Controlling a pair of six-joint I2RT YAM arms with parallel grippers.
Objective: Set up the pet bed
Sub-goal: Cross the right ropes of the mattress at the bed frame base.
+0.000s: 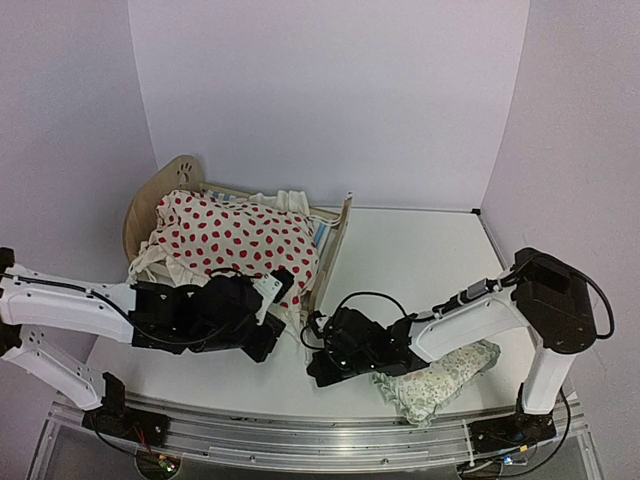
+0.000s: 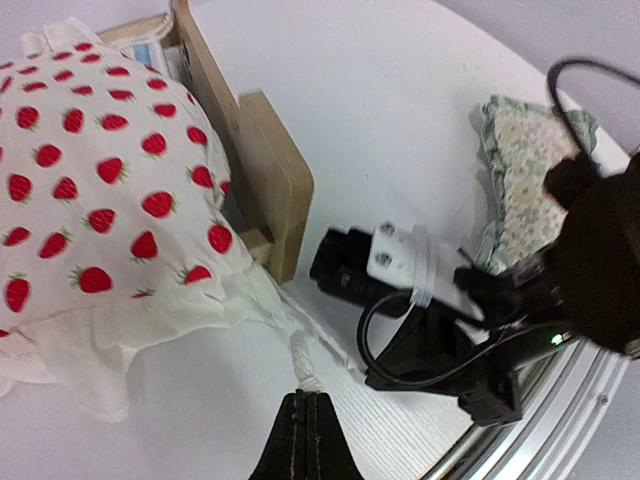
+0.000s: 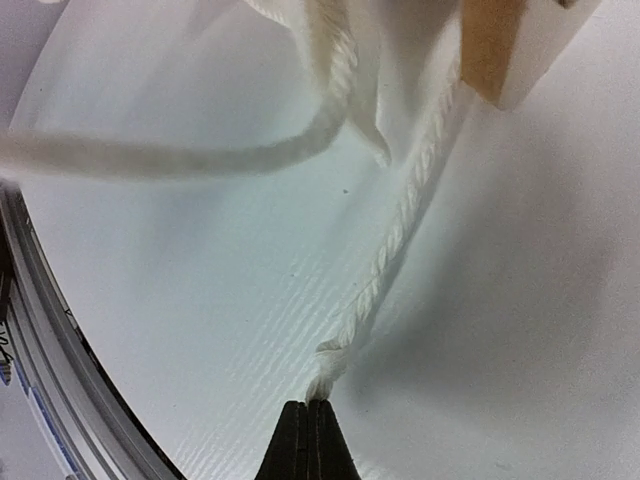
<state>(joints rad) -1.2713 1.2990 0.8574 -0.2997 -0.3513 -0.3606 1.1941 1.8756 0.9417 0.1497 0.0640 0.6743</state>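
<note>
The pet bed [image 1: 165, 190], light wood with a paw-print headboard and striped base, stands at the back left. A cream red-dotted cushion [image 1: 235, 238] lies on it and hangs over the near side. My left gripper [image 2: 305, 397] is shut on the end of a white tie cord [image 2: 300, 360] that comes off the cushion's corner [image 2: 90, 180], just in front of the footboard [image 2: 255, 170]. My right gripper [image 3: 308, 405] is shut on the end of a second white cord [image 3: 400, 215] that runs up to a wooden bed leg [image 3: 510, 50]. Both grippers, left [image 1: 272, 338] and right [image 1: 315, 350], sit close together by the footboard.
A small green floral frilled pillow [image 1: 440, 375] lies on the table under the right arm, near the front edge. It also shows in the left wrist view [image 2: 520, 160]. The metal rail [image 1: 300, 435] runs along the table's near edge. The cord [image 3: 200, 155] in my left gripper crosses the right wrist view.
</note>
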